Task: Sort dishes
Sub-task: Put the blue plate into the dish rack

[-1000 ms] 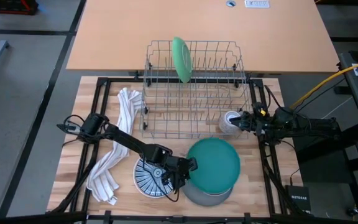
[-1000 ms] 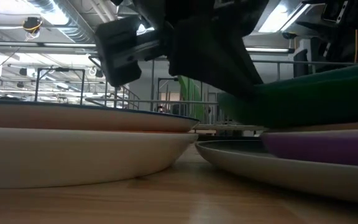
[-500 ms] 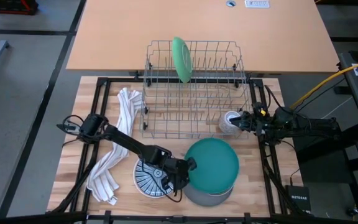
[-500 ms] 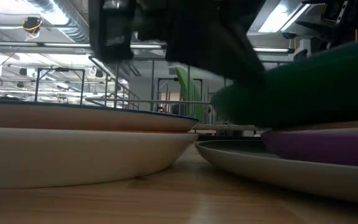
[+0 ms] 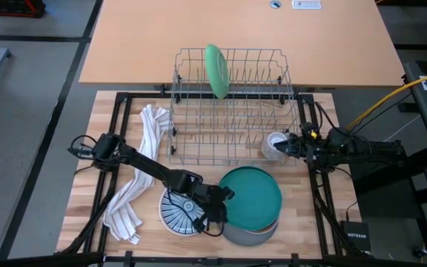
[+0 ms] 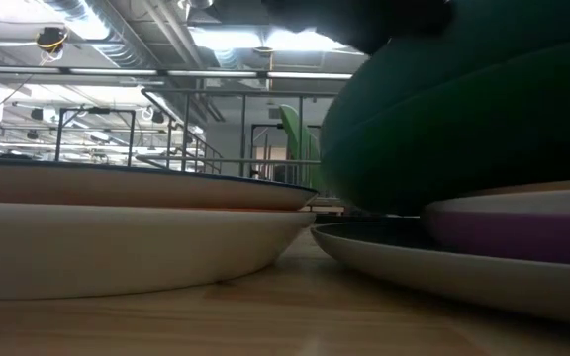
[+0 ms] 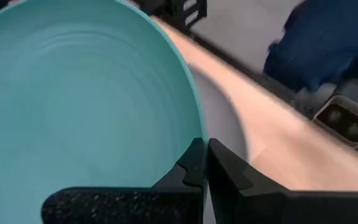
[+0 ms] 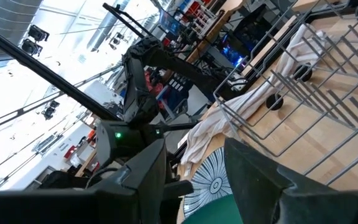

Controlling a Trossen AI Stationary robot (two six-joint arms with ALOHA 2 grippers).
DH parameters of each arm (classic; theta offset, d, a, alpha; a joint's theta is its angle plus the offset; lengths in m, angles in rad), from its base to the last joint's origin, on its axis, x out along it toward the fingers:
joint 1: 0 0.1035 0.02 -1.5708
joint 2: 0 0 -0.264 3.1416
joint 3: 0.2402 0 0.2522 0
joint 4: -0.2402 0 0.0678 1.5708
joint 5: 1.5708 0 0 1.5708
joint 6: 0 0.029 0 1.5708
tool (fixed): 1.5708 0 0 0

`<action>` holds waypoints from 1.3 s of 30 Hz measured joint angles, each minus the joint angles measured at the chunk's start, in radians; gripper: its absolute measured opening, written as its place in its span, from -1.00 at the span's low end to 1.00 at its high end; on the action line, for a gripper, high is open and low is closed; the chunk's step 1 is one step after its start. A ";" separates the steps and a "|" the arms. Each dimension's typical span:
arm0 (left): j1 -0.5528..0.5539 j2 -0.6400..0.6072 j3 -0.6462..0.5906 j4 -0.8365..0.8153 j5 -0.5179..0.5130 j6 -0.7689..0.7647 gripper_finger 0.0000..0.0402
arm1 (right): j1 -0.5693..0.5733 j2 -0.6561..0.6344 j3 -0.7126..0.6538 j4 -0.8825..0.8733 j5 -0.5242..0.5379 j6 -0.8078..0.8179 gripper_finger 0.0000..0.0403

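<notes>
A teal plate (image 5: 252, 196) is tilted over a stack near the table's front, where a purple plate (image 6: 522, 225) lies on a grey one (image 5: 252, 231). My left gripper (image 5: 224, 200) is shut on the teal plate's left rim. A blue-and-white striped plate (image 5: 173, 212) lies on the stack to its left. A light green plate (image 5: 216, 70) stands on edge in the wire rack (image 5: 232, 111). My right gripper (image 8: 194, 180) waits open at the table's right edge beside a glass cup (image 5: 274, 146). My left gripper pinches the teal plate's rim (image 7: 195, 134) between its two fingers (image 7: 225, 168), one on the plate's inner face and one on its underside. The fingers come from the table's left, slanting downward. The plate is tilted above the purple plate; whether its low edge (image 6: 384, 206) touches it I cannot tell.
A white striped towel (image 5: 138, 182) lies crumpled along the left side of the board. The rack fills the middle of the board's far half. A black frame (image 5: 124, 96) runs around the wooden board, and a light brown table (image 5: 236, 30) lies beyond.
My left gripper has risen a little and rolled about its own axis, keeping its hold. The teal plate, which lay level over the stack, has tipped to a mild slant and still looks nearly round from above.
</notes>
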 joint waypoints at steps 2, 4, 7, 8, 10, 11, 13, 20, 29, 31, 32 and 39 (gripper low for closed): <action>0.000 0.000 0.000 0.033 0.011 -0.026 -0.99 | 0.000 0.000 0.000 0.000 0.000 0.000 -0.18; 0.000 0.000 0.000 0.067 0.013 -0.049 -0.99 | 0.000 0.000 0.000 0.001 0.000 0.000 -0.18; 0.001 0.000 0.000 0.122 0.013 -0.074 -0.99 | 0.000 0.000 0.000 0.005 0.000 0.000 -0.18; 0.001 -0.002 0.000 0.141 0.013 -0.083 -0.99 | 0.000 0.000 0.000 0.011 0.000 0.000 -0.18; 0.003 -0.004 0.000 0.172 0.014 -0.107 -0.99 | 0.000 0.000 0.000 0.040 0.000 -0.003 -0.18; 0.005 -0.005 0.001 0.187 0.014 -0.123 -0.99 | 0.000 0.000 0.000 0.061 0.000 -0.007 -0.18; 0.006 -0.013 0.001 0.196 0.014 -0.158 -0.99 | 0.000 -0.001 0.000 0.118 0.000 -0.010 -0.18; 0.021 -0.054 0.001 0.250 -0.003 -0.260 -1.00 | 0.000 -0.002 0.002 0.278 0.001 -0.135 -0.18; 0.039 -0.106 0.001 0.331 -0.021 -0.335 -1.00 | 0.000 -0.002 0.127 0.281 0.004 -0.298 -0.18; 0.047 -0.115 0.001 0.361 -0.031 -0.352 -1.00 | 0.000 -0.002 0.164 0.267 0.010 -0.324 -0.18; 0.051 -0.123 0.001 0.357 -0.043 -0.363 -1.00 | 0.000 -0.003 0.184 0.249 0.018 -0.332 -0.18; 0.089 -0.174 0.001 0.425 -0.076 -0.441 -1.00 | 0.000 -0.002 0.283 0.074 0.084 -0.384 -0.18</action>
